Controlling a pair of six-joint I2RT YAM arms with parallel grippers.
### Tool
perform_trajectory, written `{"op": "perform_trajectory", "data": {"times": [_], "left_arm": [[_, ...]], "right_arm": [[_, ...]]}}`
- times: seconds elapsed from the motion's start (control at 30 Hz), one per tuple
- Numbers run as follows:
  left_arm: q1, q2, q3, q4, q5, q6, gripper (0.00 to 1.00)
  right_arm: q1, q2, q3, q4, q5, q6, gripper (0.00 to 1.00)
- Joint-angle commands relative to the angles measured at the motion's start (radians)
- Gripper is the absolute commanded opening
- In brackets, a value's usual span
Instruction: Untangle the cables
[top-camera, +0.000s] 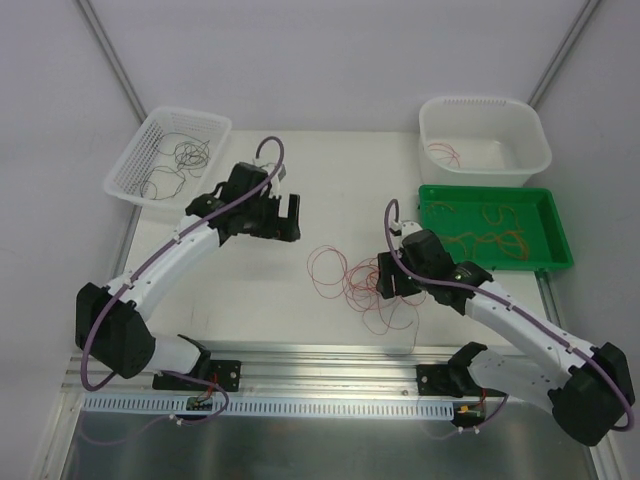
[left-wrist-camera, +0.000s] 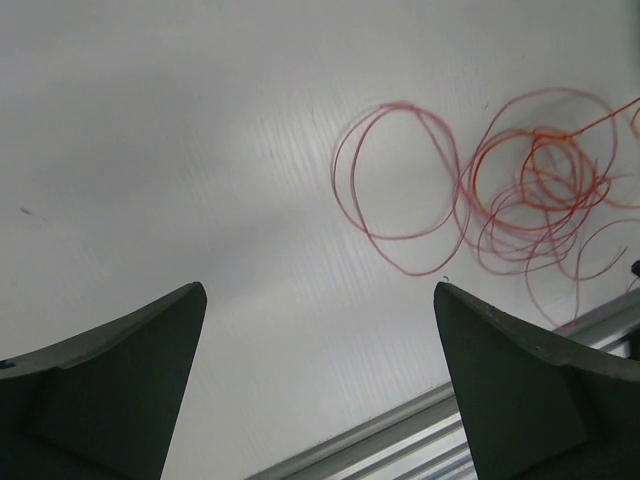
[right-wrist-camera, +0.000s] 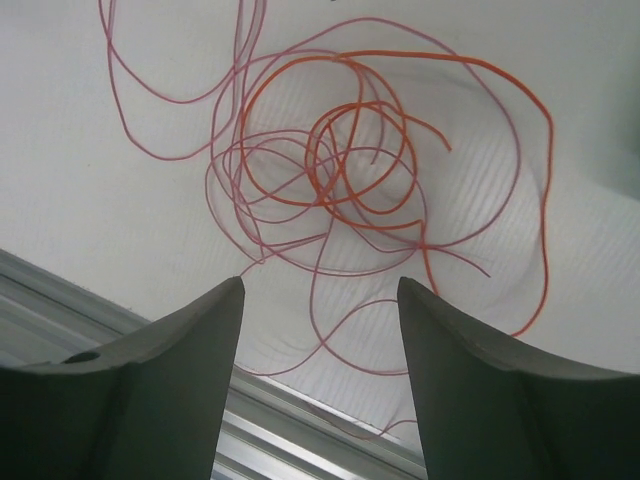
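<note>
A tangle of thin red and orange cables (top-camera: 362, 285) lies on the white table at the centre, with one red loop (top-camera: 327, 270) spread to its left. My right gripper (top-camera: 392, 283) is open and empty, just above the tangle's right side; in the right wrist view the tangle (right-wrist-camera: 340, 180) lies beyond its open fingers (right-wrist-camera: 195, 350). My left gripper (top-camera: 288, 222) is open and empty, up and to the left of the tangle; in the left wrist view the cables (left-wrist-camera: 530, 190) lie far ahead of it.
A white mesh basket (top-camera: 168, 153) at the back left holds dark cables. A white tub (top-camera: 484, 138) at the back right holds a red cable. A green tray (top-camera: 493, 226) at the right holds orange cables. An aluminium rail (top-camera: 320, 375) runs along the near edge.
</note>
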Motion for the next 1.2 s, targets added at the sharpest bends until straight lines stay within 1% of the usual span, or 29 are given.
{"op": "perform_trajectory", "data": {"times": [0.0,0.1,0.13,0.23,0.27,0.33,0.4,0.43,0.47,0.5,0.53,0.57,0.6,0.63,0.67,0.7,0.73,0.77,0.83,0.9,1.0,1.07,1.17], "left_arm": [[-0.048,-0.051,-0.104,-0.015,-0.019,0.031,0.99],[-0.059,-0.062,-0.159,-0.014,-0.044,0.037,0.99],[-0.060,-0.060,-0.168,-0.015,-0.044,0.037,0.99],[-0.060,-0.049,-0.191,-0.015,-0.042,0.055,0.99],[-0.060,-0.045,-0.191,-0.015,-0.042,0.063,0.99],[-0.062,-0.045,-0.193,-0.018,-0.059,0.083,0.99],[-0.060,-0.049,-0.191,-0.020,-0.096,0.089,0.99],[-0.062,-0.052,-0.191,-0.021,-0.097,0.085,0.99],[-0.062,-0.057,-0.191,-0.023,-0.129,0.082,0.99],[-0.060,-0.062,-0.193,-0.023,-0.136,0.080,0.99],[-0.062,-0.063,-0.194,-0.025,-0.148,0.079,0.99],[-0.060,-0.066,-0.196,-0.026,-0.165,0.079,0.99],[-0.062,-0.069,-0.196,-0.029,-0.210,0.080,0.99],[-0.062,-0.072,-0.196,-0.031,-0.228,0.080,0.99],[-0.062,-0.074,-0.194,-0.034,-0.243,0.080,0.99],[-0.062,-0.080,-0.194,-0.034,-0.255,0.079,0.99],[-0.060,-0.085,-0.194,-0.032,-0.257,0.077,0.99],[-0.062,-0.091,-0.196,-0.034,-0.258,0.074,0.99],[-0.060,-0.097,-0.196,-0.034,-0.269,0.071,0.99],[-0.062,-0.103,-0.196,-0.032,-0.275,0.069,0.99],[-0.060,-0.103,-0.196,-0.032,-0.280,0.068,0.99],[-0.060,-0.105,-0.196,-0.032,-0.277,0.065,0.99],[-0.060,-0.109,-0.196,-0.032,-0.274,0.062,0.99]], "right_arm": [[-0.002,0.049,-0.015,0.094,-0.085,0.018,0.66],[0.011,0.108,-0.035,0.154,-0.090,0.066,0.66],[0.036,0.125,-0.035,0.180,-0.087,0.074,0.65],[0.085,0.226,-0.006,0.192,-0.041,0.095,0.66],[0.111,0.282,0.014,0.197,-0.006,0.097,0.66],[0.126,0.342,0.031,0.223,0.002,0.104,0.66],[0.139,0.423,0.064,0.244,0.011,0.109,0.61],[0.146,0.448,0.086,0.249,0.016,0.105,0.59],[0.151,0.476,0.110,0.246,0.027,0.098,0.53],[0.154,0.514,0.136,0.241,0.027,0.091,0.49],[0.157,0.533,0.200,0.225,0.027,0.082,0.45],[0.160,0.545,0.231,0.214,0.024,0.059,0.36],[0.163,0.557,0.271,0.201,0.024,0.045,0.32],[0.166,0.576,0.337,0.174,0.024,0.031,0.28],[0.166,0.582,0.377,0.163,0.022,0.000,0.18],[0.165,0.591,0.409,0.148,0.028,-0.015,0.13],[0.163,0.602,0.476,0.114,0.031,-0.030,0.08],[0.165,0.605,0.506,0.099,0.039,-0.053,0.01],[0.165,0.602,0.566,0.054,0.045,-0.063,0.01],[0.165,0.587,0.649,0.027,0.047,-0.112,0.01],[0.165,0.531,0.739,-0.026,0.054,-0.144,0.01],[0.166,0.472,0.799,-0.039,0.056,-0.158,0.01],[0.166,0.383,0.810,0.000,0.045,-0.188,0.01]]}}
